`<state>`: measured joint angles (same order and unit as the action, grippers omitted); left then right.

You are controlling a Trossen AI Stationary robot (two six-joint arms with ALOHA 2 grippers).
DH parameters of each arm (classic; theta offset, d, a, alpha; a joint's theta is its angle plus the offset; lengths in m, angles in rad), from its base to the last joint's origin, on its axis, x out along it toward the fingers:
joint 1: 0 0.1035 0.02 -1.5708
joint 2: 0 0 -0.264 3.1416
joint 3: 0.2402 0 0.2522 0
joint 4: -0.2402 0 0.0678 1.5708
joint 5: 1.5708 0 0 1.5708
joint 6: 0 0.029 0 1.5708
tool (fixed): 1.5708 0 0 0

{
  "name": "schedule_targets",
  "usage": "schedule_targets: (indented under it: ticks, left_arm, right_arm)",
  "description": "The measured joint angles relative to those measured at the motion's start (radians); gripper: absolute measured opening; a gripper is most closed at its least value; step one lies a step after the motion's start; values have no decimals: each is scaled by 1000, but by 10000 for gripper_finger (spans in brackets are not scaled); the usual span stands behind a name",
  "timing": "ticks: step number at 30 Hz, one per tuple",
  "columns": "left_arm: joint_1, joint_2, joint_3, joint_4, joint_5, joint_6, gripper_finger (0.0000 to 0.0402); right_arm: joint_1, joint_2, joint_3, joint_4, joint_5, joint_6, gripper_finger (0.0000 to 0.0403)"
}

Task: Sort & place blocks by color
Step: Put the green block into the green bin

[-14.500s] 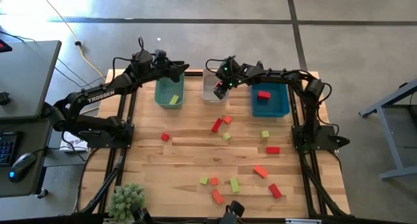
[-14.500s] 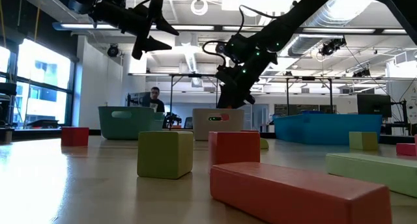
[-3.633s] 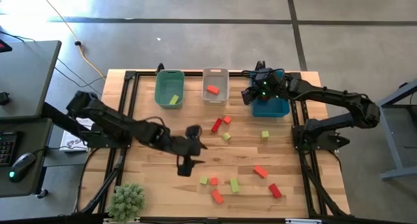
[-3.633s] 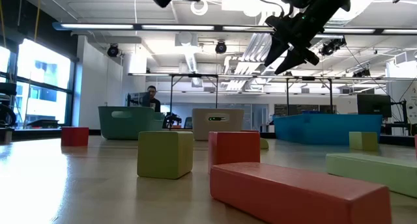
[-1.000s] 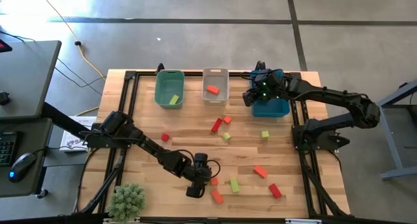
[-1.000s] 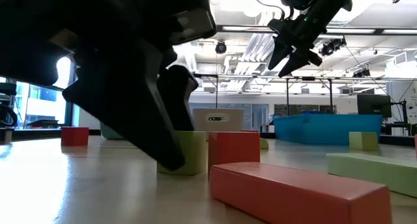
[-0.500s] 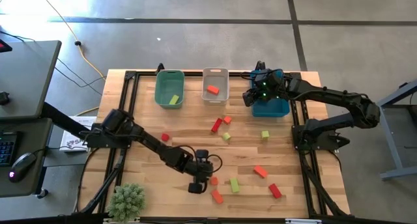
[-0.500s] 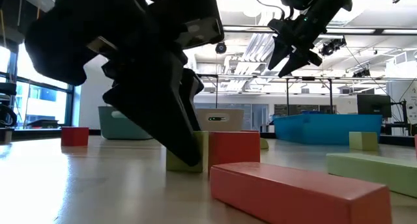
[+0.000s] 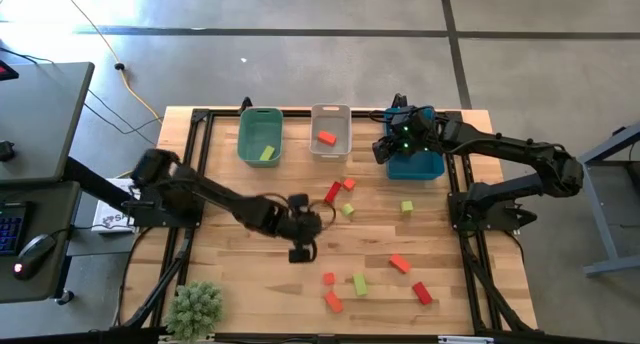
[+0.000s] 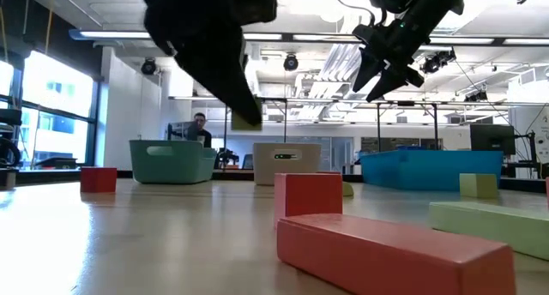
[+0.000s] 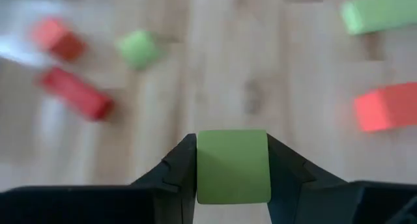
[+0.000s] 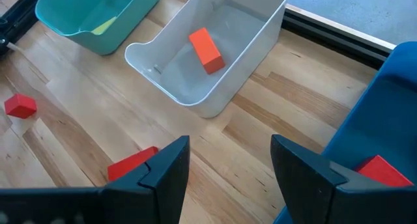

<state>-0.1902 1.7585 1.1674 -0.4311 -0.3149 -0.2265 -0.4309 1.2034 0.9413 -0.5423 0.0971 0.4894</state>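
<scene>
Small yellow-green cube block (image 11: 232, 165): I've got it pinched in my left tool (image 9: 301, 252), jaws narrow & flat on two opposite faces, lifted clear of the wooden surface (image 9: 220, 274), roughly mid-surface. Looks rigid, light, smooth-sided w/ crisp edges; prob won't crush, but a smooth face could slip if I swing fast. Best hold is what I have: centred on parallel faces, not on corners.

Other loose blocks lie below & nearby: an orange-red bar (image 11: 387, 107), a deep red bar (image 11: 75, 94), another yellow-green cube (image 11: 139, 48), a longer yellow-green bar (image 11: 381, 10). For bars, I'd grip across the short width, mid-length.

Teal-green plastic bin (image 9: 260, 136) at the far edge already holds a yellow-green piece, so that's where this cube should go, I reckon.

My right tool (image 12: 229, 162) hangs w/ jaws apart, empty, by the blue plastic bin (image 9: 432, 166) and white plastic bin (image 12: 225, 61).
</scene>
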Motion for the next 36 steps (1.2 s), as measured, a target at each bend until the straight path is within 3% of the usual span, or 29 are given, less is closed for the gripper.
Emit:
schedule_targets:
  ticks: [10, 19, 25, 36]
  left_arm:
    - [227, -195, -2, -125, -145, 140, 105]
    - [532, -278, 1, -188, -145, 159, 105]
    - [705, -280, -3, -220, -127, 151, 105]
    - [928, -197, -5, -341, 44, 46, 105]
  right_arm:
    - [0, 0, 0, 5, -4, 0, 202]
    - [0, 0, 0, 1, -69, 7, 202]
    - [0, 2, 0, 9, -115, 7, 202]
    - [0, 2, 0, 18, -201, 124, 202]
